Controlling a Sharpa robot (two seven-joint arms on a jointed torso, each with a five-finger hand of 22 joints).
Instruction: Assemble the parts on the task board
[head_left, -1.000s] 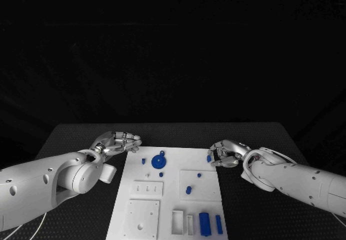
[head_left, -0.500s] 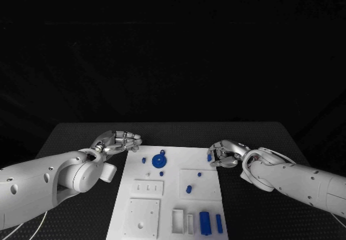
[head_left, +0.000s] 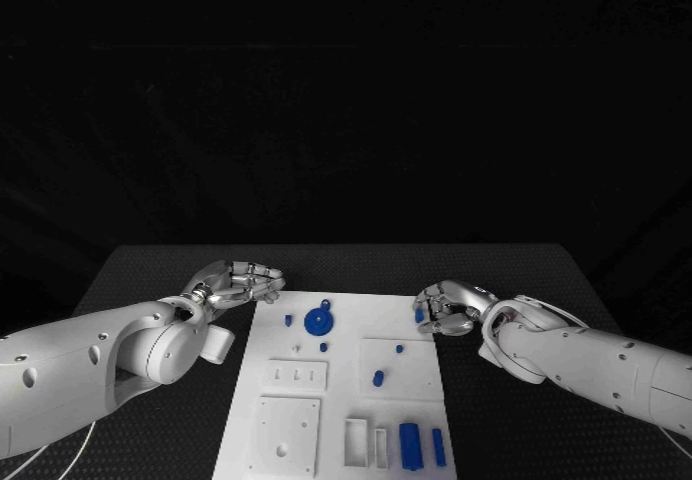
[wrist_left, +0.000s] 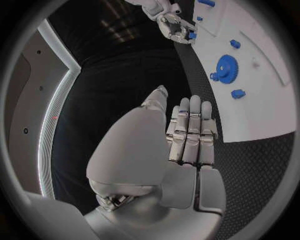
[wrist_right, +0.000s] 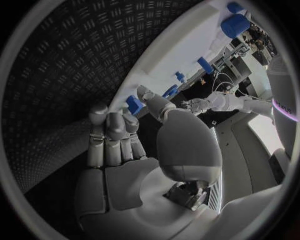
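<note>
- Right hand (head_left: 449, 307) at the task board's (head_left: 346, 400) 2 o'clock edge, pinching a small blue part (wrist_right: 134, 104) between thumb and fingers.
- Left hand (head_left: 238, 284) at the board's 10 o'clock corner, fingers curled in, holding nothing.
- Blue gear (head_left: 319, 322) lies on the board toward 12 o'clock.

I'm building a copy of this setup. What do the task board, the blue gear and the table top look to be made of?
The task board looks like matte white plastic, with moulded recesses and no glare. The blue gear seems hard plastic too, evenly coloured with crisp teeth; it may be printed, I cannot tell. The table top shows a raised tread pattern, black, perhaps a rubber mat or embossed sheet.
</note>
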